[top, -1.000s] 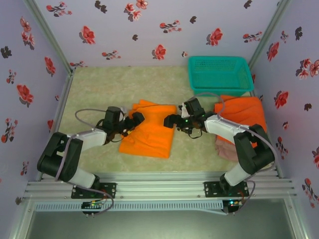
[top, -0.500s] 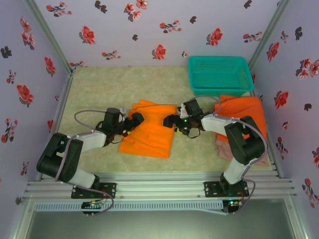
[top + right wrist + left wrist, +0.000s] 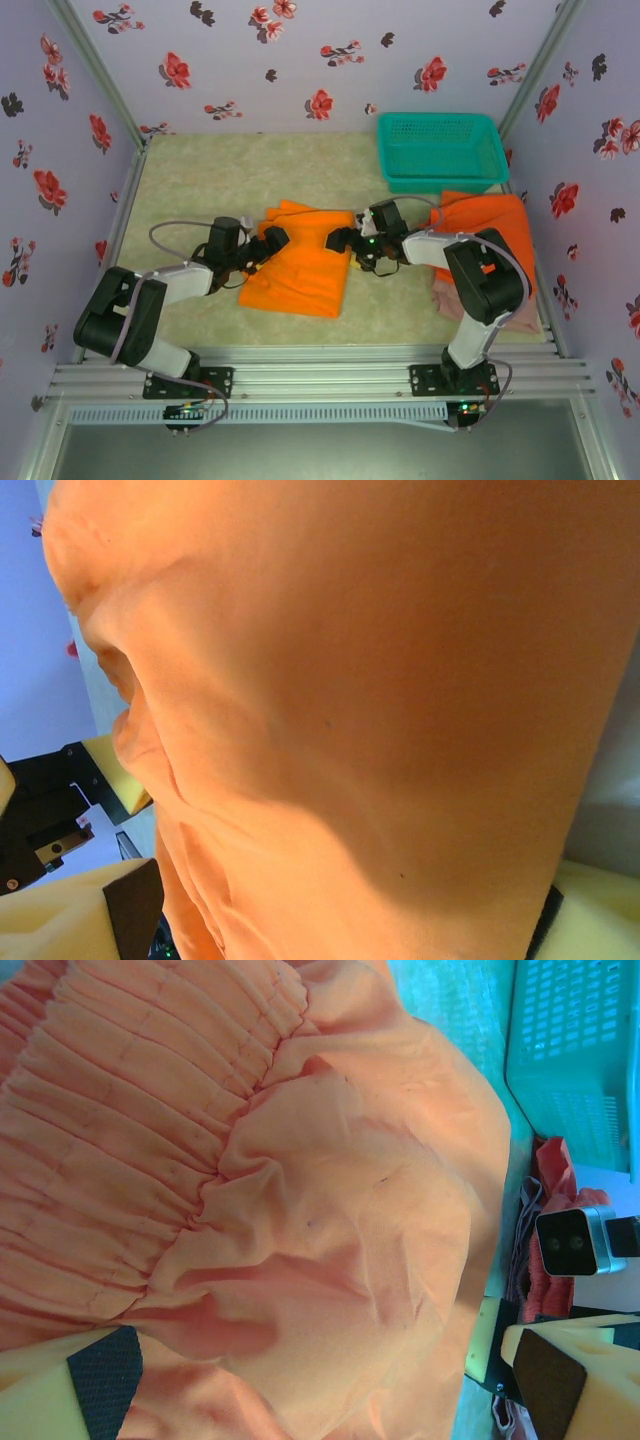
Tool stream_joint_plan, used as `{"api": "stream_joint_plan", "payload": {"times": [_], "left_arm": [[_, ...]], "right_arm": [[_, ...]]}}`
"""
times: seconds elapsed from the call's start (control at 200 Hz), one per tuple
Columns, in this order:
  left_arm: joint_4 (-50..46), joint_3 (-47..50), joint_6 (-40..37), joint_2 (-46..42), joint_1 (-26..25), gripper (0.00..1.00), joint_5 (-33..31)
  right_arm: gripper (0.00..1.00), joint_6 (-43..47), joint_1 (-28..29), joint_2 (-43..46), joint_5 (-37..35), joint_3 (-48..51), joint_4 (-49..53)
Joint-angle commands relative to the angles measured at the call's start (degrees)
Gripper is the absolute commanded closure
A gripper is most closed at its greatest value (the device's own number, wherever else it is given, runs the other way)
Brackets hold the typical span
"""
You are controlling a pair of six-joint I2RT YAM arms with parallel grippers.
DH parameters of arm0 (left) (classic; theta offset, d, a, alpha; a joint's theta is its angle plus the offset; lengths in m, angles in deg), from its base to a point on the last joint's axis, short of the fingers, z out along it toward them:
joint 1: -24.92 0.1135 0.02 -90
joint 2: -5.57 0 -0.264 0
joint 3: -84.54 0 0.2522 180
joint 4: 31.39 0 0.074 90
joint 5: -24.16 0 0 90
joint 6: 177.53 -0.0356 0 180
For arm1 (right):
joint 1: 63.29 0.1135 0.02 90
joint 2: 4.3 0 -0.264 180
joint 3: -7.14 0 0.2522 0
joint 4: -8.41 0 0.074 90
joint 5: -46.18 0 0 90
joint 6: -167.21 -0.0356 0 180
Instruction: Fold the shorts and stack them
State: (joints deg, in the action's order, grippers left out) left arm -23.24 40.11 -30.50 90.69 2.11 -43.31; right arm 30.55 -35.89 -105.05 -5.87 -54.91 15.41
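Note:
One bright orange pair of shorts (image 3: 300,268) lies folded flat in the middle of the table. My left gripper (image 3: 272,241) sits open at its left edge, and the gathered waistband (image 3: 130,1140) and orange cloth spread between its fingers (image 3: 100,1390). At the shorts' right edge my right gripper (image 3: 342,240) is open too, with orange cloth (image 3: 380,680) covering the gap between its fingers (image 3: 110,910). On the right, a second orange pair (image 3: 487,225) lies on top of the dusty pink-beige pair (image 3: 452,297).
The teal mesh basket (image 3: 440,150) stands at the back right, just behind the stack. Flowered walls close in the table on three sides. Beige mat lies bare at the back left and along the front edge.
The right arm's elbow has swung in towards the centre and its gripper has sunk slightly at the shorts' edge. The left arm has barely moved.

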Motion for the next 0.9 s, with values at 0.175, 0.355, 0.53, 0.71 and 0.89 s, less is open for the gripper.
{"api": "stream_joint_plan", "payload": {"times": [0.175, 0.355, 0.53, 0.71, 0.89], "left_arm": [[-5.39, 2.29, -1.05, 2.07, 0.9, 0.01, -3.89], [-5.31, 2.51, -1.09, 2.08, 0.91, 0.01, -3.9], [-5.07, 2.51, -1.03, 2.17, 0.97, 0.01, -3.9], [-5.13, 2.68, -1.05, 2.11, 0.92, 0.01, -3.89], [-5.14, 2.77, -0.96, 1.3, 1.18, 0.01, -3.89]], "right_arm": [[0.12, -3.85, 2.48, -2.73, 2.99, 0.92, -9.21], [0.13, -5.19, 2.75, -2.02, 3.03, 1.36, -11.7], [0.15, -4.95, 3.01, -3.58, 2.59, 0.65, -10.91], [0.35, -3.1, 3.01, -5.24, 0.32, -0.12, -6.58], [0.67, -1.05, 3.01, -5.58, -2.44, -0.7, -2.08]]}}
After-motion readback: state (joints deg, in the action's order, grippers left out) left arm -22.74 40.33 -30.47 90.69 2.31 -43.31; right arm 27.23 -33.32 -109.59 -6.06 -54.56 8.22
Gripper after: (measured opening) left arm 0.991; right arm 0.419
